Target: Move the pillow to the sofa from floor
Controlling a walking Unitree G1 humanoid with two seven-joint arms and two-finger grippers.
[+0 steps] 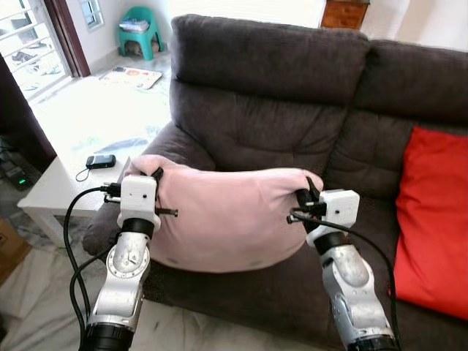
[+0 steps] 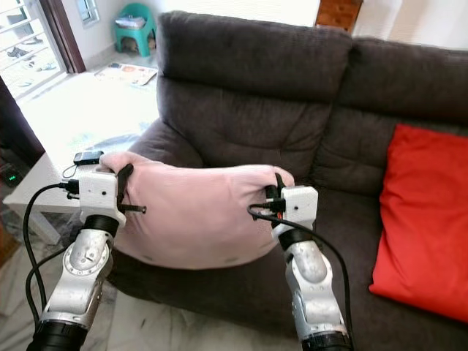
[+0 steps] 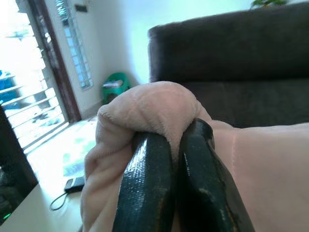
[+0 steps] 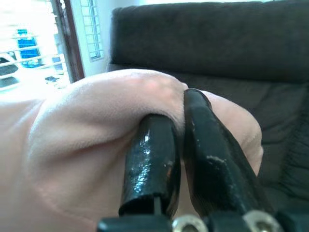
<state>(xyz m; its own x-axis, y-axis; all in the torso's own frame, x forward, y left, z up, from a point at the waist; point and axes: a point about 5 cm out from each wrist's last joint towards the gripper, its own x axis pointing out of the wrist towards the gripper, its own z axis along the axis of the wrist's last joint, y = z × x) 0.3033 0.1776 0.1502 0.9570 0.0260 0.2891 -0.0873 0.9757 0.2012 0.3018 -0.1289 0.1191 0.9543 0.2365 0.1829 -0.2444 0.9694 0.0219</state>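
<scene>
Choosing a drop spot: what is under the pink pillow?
Under the soft pink pillow, held by the left gripper and right gripper, lies the dark grey sofa's seat; the part directly beneath is covered.

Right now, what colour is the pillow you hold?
Pale pink pillow; clearest in the left eye view.

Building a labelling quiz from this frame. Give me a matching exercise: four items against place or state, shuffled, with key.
Items:
1. pale pink soft pillow
2. red cushion
3. teal plastic stool
4. small black phone with a cord

Place or state:
A. lying on the white low table
B. pinched at both ends by the left gripper and right gripper, in front of the dark grey sofa
C. leaning on the sofa's right side
D. far back on the floor by the doorway

Pairs: 1-B, 2-C, 3-D, 4-A
</scene>
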